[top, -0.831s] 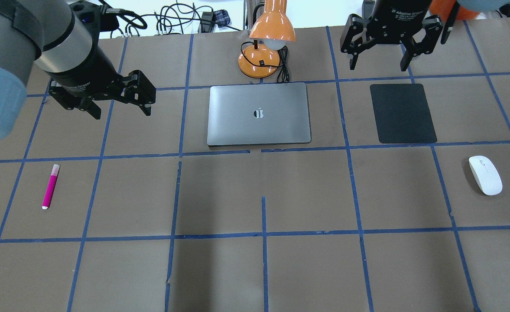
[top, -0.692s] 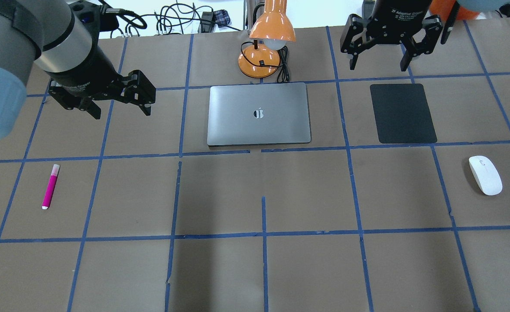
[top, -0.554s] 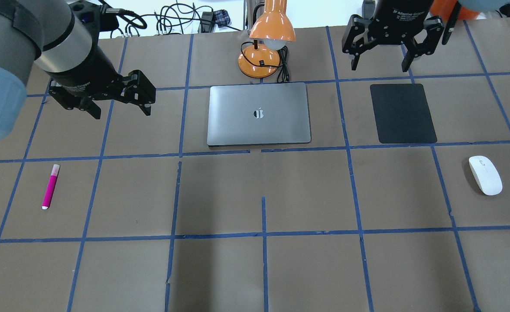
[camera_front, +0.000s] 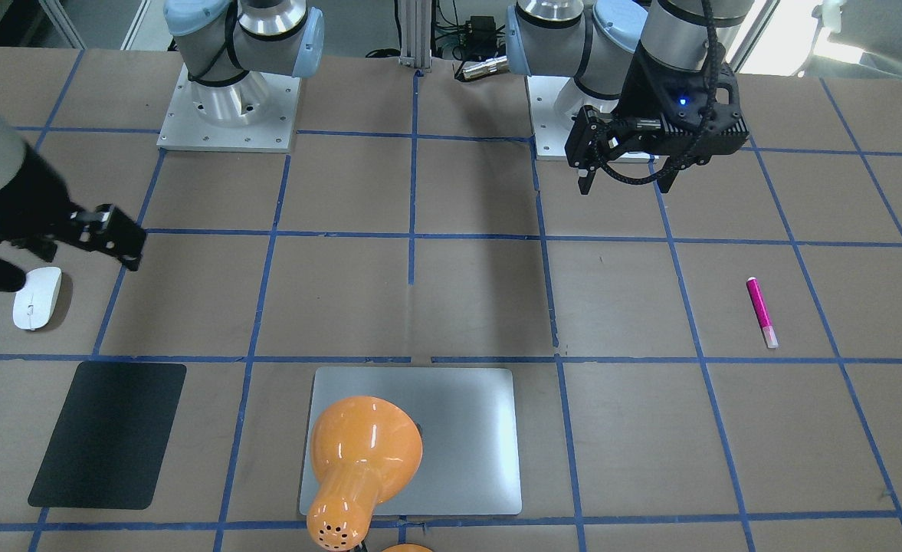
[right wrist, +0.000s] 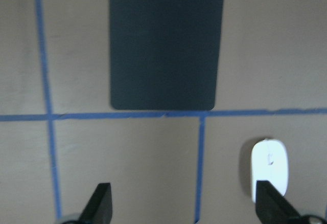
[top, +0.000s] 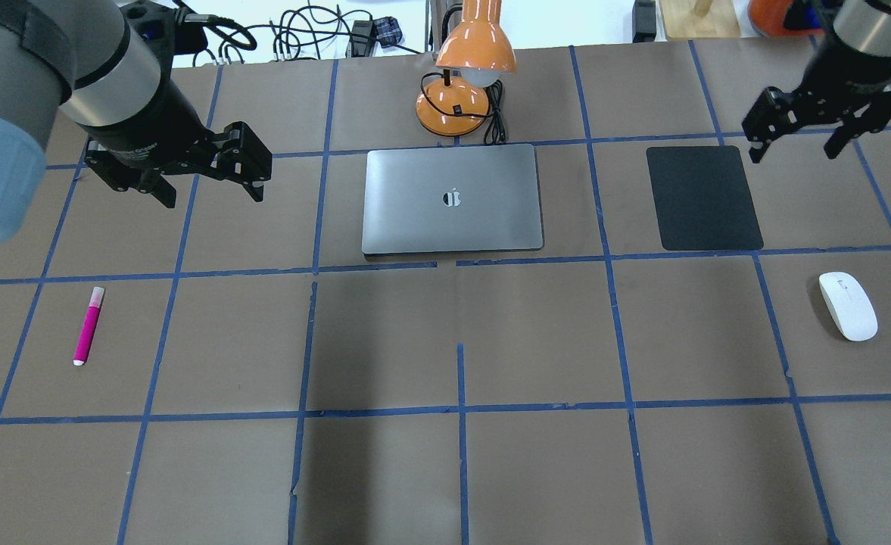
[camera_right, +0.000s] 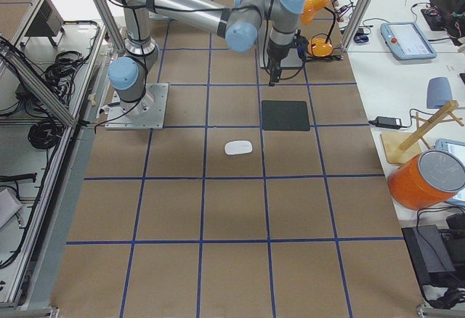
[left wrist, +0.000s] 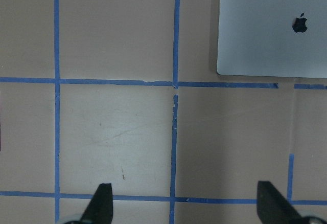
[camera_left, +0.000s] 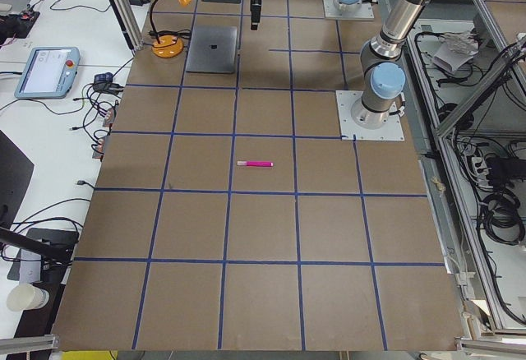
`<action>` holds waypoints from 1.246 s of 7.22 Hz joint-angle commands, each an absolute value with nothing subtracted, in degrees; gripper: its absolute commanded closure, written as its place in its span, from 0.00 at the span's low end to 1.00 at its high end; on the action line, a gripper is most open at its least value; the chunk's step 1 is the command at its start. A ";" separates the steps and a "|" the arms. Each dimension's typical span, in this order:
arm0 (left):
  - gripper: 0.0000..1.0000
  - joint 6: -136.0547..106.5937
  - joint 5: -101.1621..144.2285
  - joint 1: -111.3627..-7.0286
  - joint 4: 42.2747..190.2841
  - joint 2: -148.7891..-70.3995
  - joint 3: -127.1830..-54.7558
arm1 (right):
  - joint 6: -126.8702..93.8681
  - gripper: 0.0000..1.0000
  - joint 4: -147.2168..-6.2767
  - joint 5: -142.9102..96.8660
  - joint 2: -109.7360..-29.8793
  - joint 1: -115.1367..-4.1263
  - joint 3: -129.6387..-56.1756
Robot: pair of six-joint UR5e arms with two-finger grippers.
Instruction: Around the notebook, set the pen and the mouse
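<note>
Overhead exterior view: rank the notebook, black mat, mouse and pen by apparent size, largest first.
1. notebook
2. black mat
3. mouse
4. pen, similar in length to the mouse but far slimmer, so it covers the least area

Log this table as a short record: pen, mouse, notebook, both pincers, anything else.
notebook: flat silver-grey metal notebook, centre, closed
pen: short magenta pen, flat on table, robot's left, apart from notebook
mouse: small white oval mouse, robot's right, untouched
left pincer: open, empty, raised
right pincer: open, empty, raised
other: matte black rectangular mat right of notebook; orange desk lamp behind notebook
</note>
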State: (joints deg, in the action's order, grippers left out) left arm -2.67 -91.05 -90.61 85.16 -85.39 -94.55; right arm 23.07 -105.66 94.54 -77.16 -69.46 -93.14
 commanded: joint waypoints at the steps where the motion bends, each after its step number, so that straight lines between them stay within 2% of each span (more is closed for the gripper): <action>1: 0.00 -2.64 -91.05 -90.53 85.08 -85.25 -94.57 | 38.27 0.00 -124.85 96.24 -75.68 -58.93 -108.40; 3: 0.00 -2.64 -91.14 -90.44 85.08 -85.08 -94.74 | 44.55 0.00 -132.24 96.50 -75.32 -54.16 -116.25; 6: 0.00 12.23 -90.87 -79.33 85.51 -85.60 -96.06 | 44.47 0.00 -132.54 96.42 -74.71 -52.30 -118.56; 7: 0.00 20.22 -90.79 -72.93 84.82 -87.35 -98.33 | 44.21 0.00 -132.63 96.42 -73.66 -52.21 -118.39; 9: 0.00 39.27 -90.62 -59.22 71.01 -90.25 -108.05 | 43.33 0.00 -132.54 96.42 -72.51 -52.03 -118.39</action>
State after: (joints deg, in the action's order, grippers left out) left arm 27.44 -90.75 -67.84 79.30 -88.36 -102.08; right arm 43.80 -132.54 96.41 -73.14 -52.13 -118.37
